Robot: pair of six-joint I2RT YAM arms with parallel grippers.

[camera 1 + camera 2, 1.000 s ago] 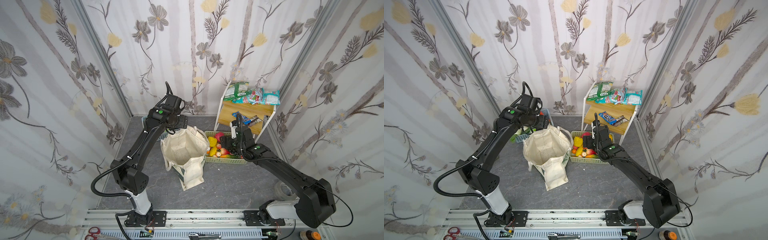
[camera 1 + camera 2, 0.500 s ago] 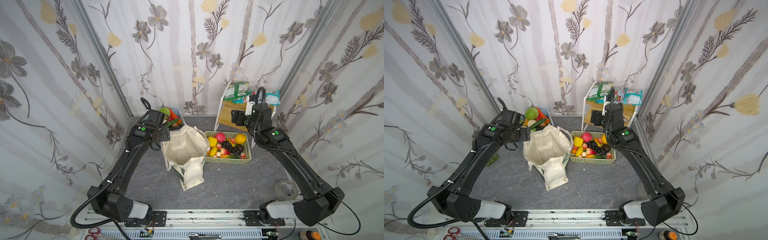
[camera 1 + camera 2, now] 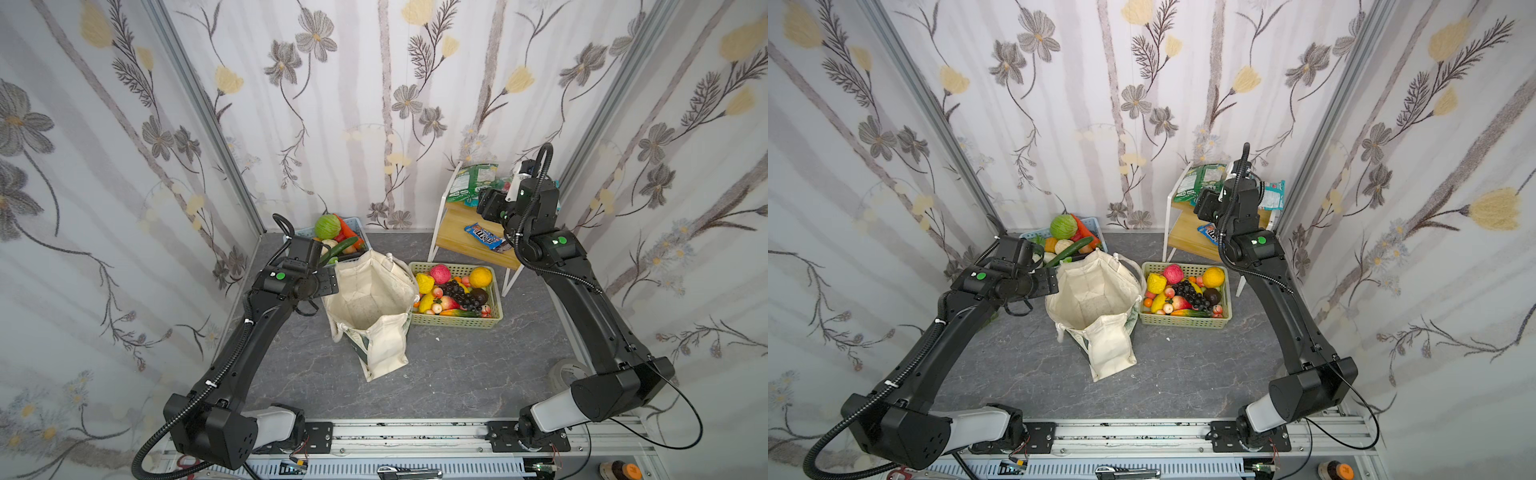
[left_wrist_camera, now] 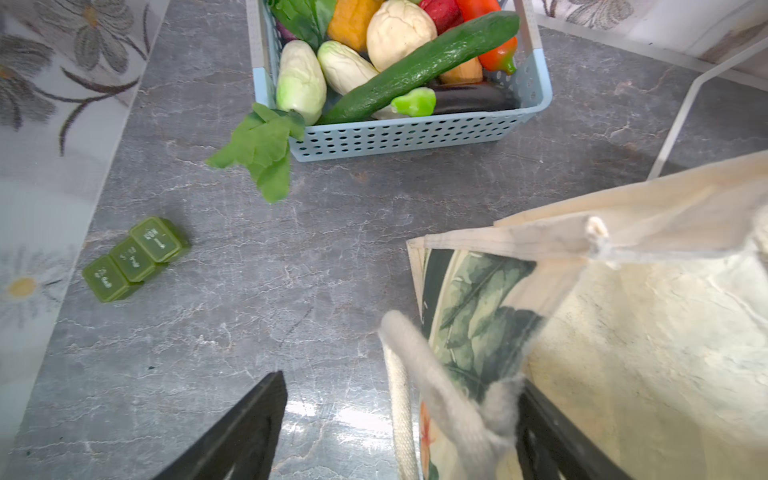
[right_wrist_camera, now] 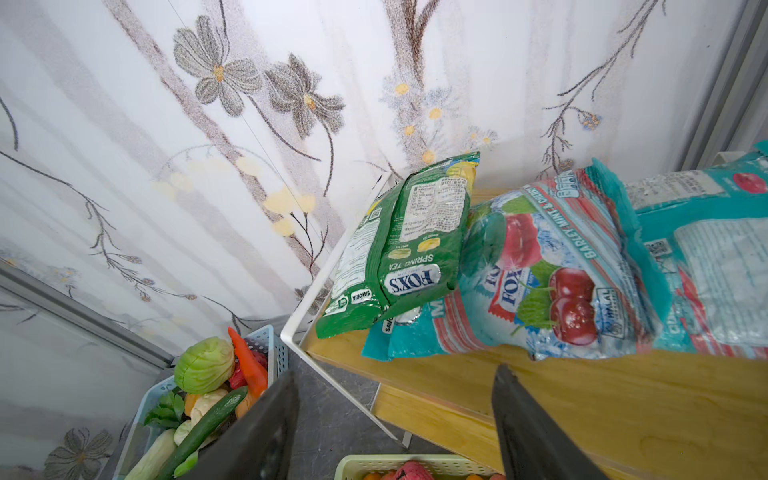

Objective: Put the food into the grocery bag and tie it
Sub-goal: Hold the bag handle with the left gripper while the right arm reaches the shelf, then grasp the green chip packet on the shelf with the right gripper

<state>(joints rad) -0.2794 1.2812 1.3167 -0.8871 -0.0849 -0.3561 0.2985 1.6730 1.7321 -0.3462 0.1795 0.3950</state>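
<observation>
1. a grey marbled tabletop (image 3: 457, 374) is boxed in by flower-print walls. on it the large cream canvas tote with leaf-print sides (image 3: 370, 299) stands open-mouthed, and what shows of its inside looks bare.
2. the right gripper (image 5: 395, 428) hovers at the front edge of the white-framed wooden shelf (image 5: 582, 395), jaws apart with nothing between them. just ahead of it lies the green-and-yellow crinkly snack packet (image 5: 399, 249), overlapping a teal sweet packet (image 5: 552, 270).
3. the left gripper (image 4: 399, 436) is spread wide. the tote's wall and a cream loop handle (image 4: 436, 386) sit between its jaws, near the bag-side one, and nothing is clamped.
4. the step in hand, as i judge it, is the reach for the snack packet, with no food bagged yet.
5. the next move calls for easing the right gripper forward and pinching only the green film, not the teal packet beneath.
6. the round orange (image 3: 480, 277) in the pale green plastic basket (image 3: 457, 322) lies below the right gripper. the pale white-green oblong vegetable (image 4: 300, 79) in the blue plastic basket (image 4: 415, 133) lies ahead of the left gripper.
7. in both top views the 2 wrists hide their own jaws. i cannot tell whether the left jaw touches cloth, and slumped canvas hides the tote's corners.
</observation>
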